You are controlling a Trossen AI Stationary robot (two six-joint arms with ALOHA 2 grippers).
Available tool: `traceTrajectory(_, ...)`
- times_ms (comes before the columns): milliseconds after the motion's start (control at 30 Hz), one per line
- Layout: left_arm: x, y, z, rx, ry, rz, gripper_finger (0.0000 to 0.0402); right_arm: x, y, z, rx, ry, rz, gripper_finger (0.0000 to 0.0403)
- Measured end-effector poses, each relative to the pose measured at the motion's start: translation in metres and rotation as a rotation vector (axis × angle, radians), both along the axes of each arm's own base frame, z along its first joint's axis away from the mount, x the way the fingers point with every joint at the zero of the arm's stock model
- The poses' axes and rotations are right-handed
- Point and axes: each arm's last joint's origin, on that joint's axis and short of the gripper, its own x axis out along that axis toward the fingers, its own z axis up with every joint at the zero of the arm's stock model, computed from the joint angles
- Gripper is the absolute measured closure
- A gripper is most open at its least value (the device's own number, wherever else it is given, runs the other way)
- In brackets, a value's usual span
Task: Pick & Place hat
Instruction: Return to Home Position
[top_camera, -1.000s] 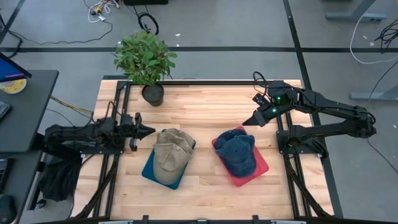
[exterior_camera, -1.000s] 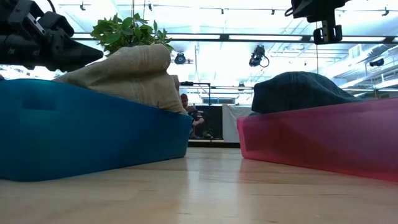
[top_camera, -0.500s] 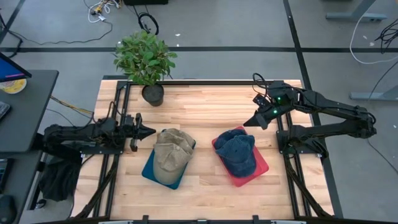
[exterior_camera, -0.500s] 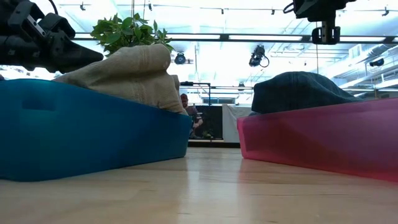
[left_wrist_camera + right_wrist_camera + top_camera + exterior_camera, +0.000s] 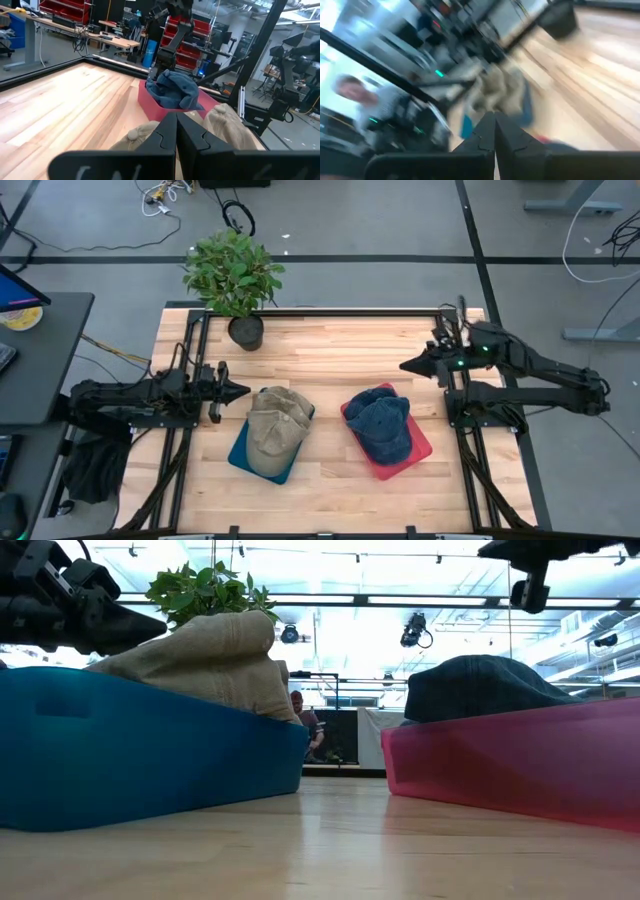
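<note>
Brown cap lies in the blue bin, heaped above the rim and draping over the edge. Blue cap sits crumpled in the red bin. The bins stand side by side near the middle of the table, apart from each other.

Left end effector is level, just beside the blue bin on its outer side, tip pointing at the brown cap. Its fingers are pressed together with nothing between them. Right end effector is raised, beyond the red bin toward the table's right edge. Its fingers are likewise closed and empty (the wrist view is smeared, but the two fingers meet).

Handling judgement: both caps look like light, soft cloth. The crowns fold and slump, so they should give under a pinch and not slip much. The brim is probably the only stiff part and would give the surest hold. Failing that, a raised fold of the crown, taken from above, should serve. Breakage is unlikely. The main risk is cloth snagging a bin wall.

Potted plant stands at the far corner, well apart from both bins.
</note>
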Motion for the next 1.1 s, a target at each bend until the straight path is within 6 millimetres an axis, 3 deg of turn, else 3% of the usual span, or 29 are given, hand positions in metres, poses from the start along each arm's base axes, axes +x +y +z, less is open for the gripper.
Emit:
traceTrajectory(167,0.0,0.0,0.0,0.0,-0.004,0.0,0.0399,-0.003,0.002,-0.029,0.054,-0.23,0.006,0.0401)
traceTrajectory(300,0.0,0.0,0.0,0.0,-0.005,0.0,0.0399,-0.011,0.009,-0.034,0.064,-0.407,0.076,0.0401)
traceTrajectory(867,0.0,0.0,0.001,0.0,-0.006,-0.001,0.0399,-0.061,0.029,-0.054,0.061,-0.573,0.256,0.0401)
traceTrajectory(1100,0.0,0.0,0.001,0.0,-0.007,-0.002,0.0399,-0.06,0.031,-0.058,0.027,-0.601,0.271,0.0401)
